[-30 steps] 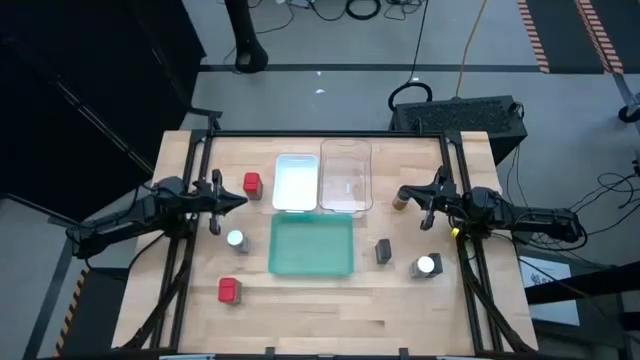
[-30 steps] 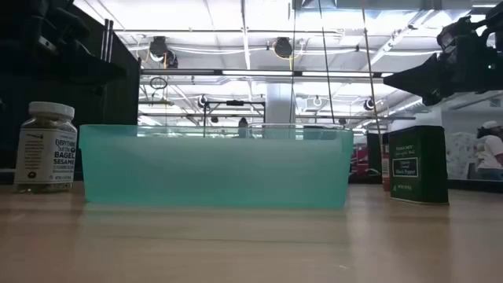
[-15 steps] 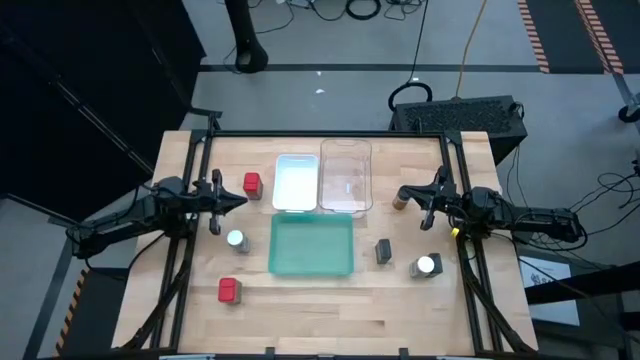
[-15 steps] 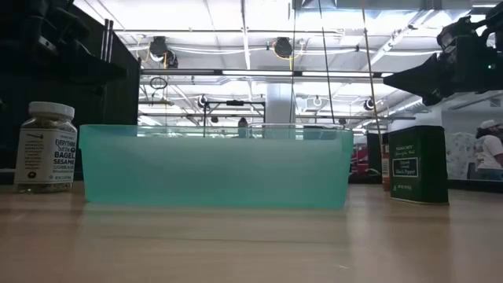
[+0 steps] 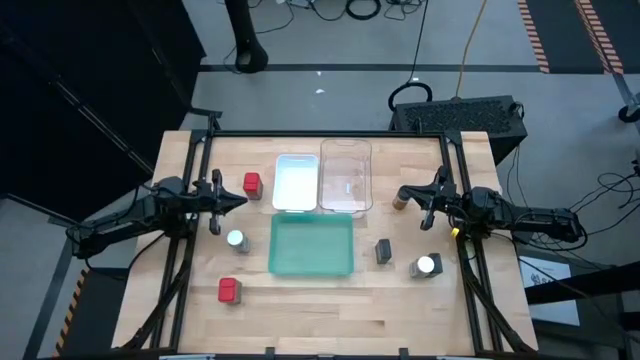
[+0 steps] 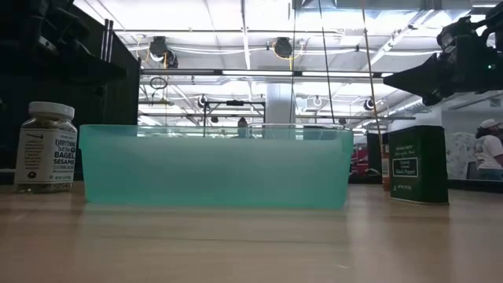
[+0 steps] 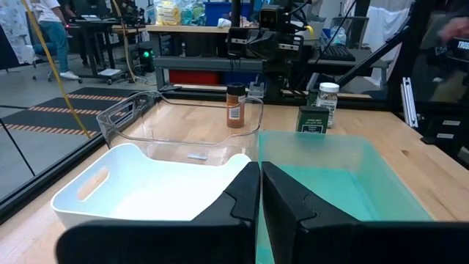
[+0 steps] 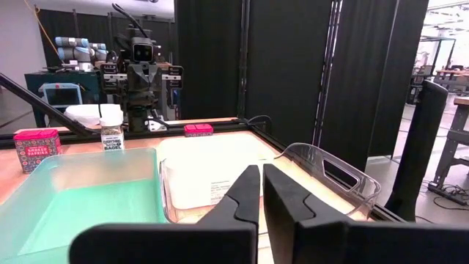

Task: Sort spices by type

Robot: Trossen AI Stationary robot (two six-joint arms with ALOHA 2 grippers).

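Observation:
The spices stand scattered on the wooden table. One red tin (image 5: 252, 184) is at the far left and another (image 5: 229, 290) at the near left. White-lidded jars stand left (image 5: 236, 240) and right (image 5: 426, 266) of the green tray (image 5: 312, 245). A dark grey tin (image 5: 383, 250) stands right of that tray, and a brown jar (image 5: 399, 204) beside the clear tray (image 5: 346, 176). My left gripper (image 5: 236, 198) hovers shut, left of the white tray (image 5: 296, 182). My right gripper (image 5: 403, 193) hovers shut above the brown jar's spot. In both wrist views the shut fingers (image 7: 260, 167) (image 8: 261, 170) hold nothing.
The three trays fill the table's middle: white and clear side by side at the far side, green nearer. Dark frame rails (image 5: 190, 170) run along the table's left, right and far edges. Bare wood lies along the near edge (image 5: 330, 310). A person (image 6: 489, 153) shows beyond the table.

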